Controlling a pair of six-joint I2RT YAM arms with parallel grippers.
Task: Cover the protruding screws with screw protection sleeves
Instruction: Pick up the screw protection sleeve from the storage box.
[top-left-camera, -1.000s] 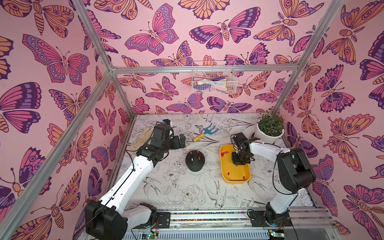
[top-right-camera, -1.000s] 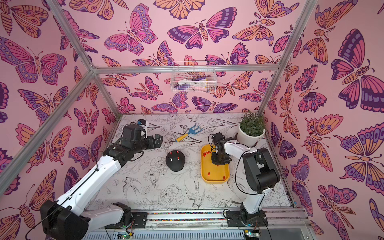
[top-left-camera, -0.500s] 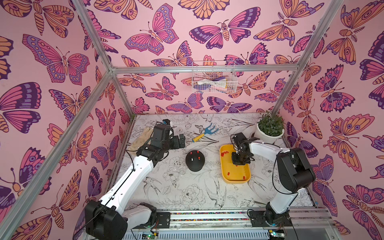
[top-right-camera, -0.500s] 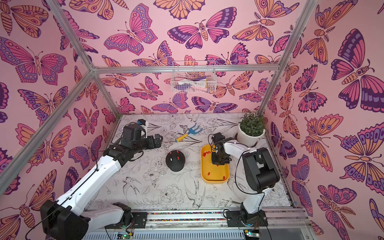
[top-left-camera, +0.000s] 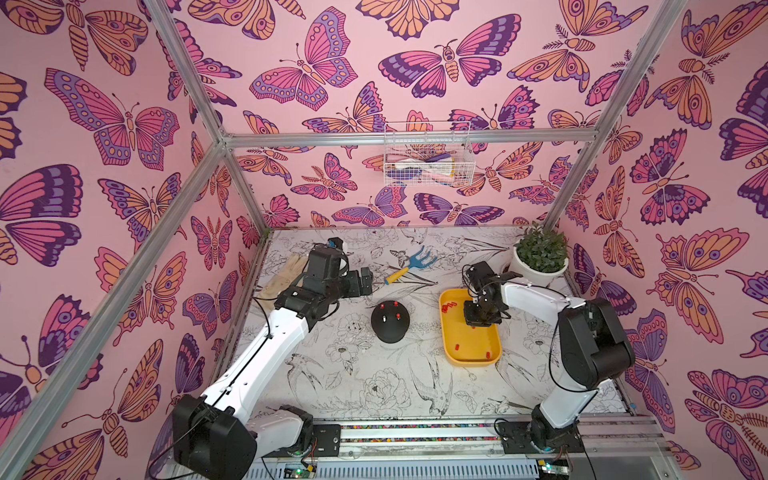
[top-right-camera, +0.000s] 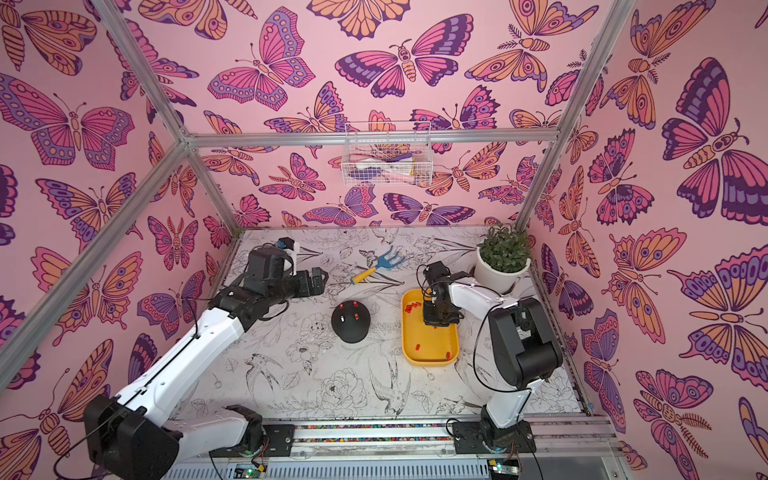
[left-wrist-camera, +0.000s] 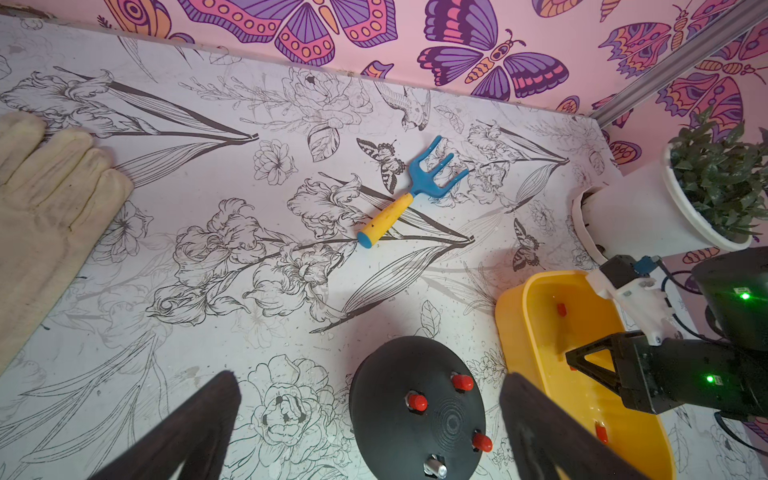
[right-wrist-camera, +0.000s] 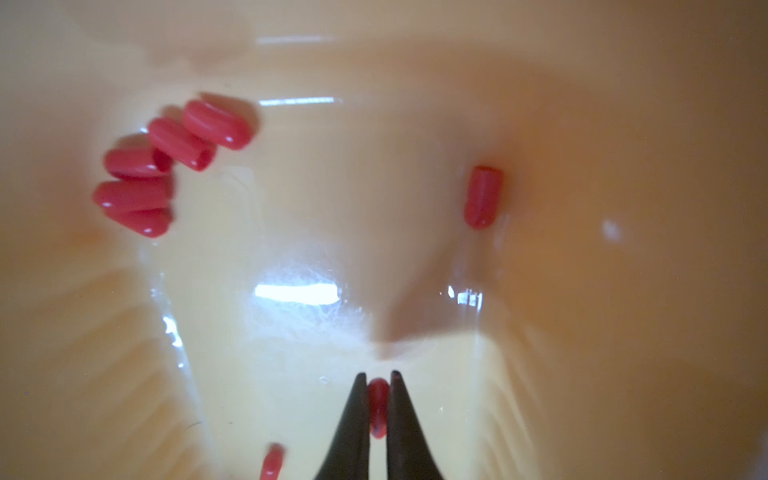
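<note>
A black dome (top-left-camera: 390, 322) sits mid-table. In the left wrist view three of its studs wear red sleeves (left-wrist-camera: 417, 402), and one of the protruding screws (left-wrist-camera: 435, 466) stands bare and silvery. My right gripper (right-wrist-camera: 378, 376) is down inside the yellow tray (top-left-camera: 453, 361), shut on one red screw protection sleeve (right-wrist-camera: 378, 405) held between its fingertips. A cluster of loose sleeves (right-wrist-camera: 166, 166) and some single ones (right-wrist-camera: 482, 197) lie on the tray floor. My left gripper (left-wrist-camera: 370, 375) is open with nothing in it, hovering behind and left of the dome (left-wrist-camera: 417, 409).
A blue hand rake with a yellow handle (top-left-camera: 409, 266) lies behind the dome. A potted plant (top-left-camera: 540, 257) stands at the back right, close to the right arm. A beige glove (top-left-camera: 282, 276) lies at the back left. A wire basket (top-left-camera: 428, 160) hangs on the back wall.
</note>
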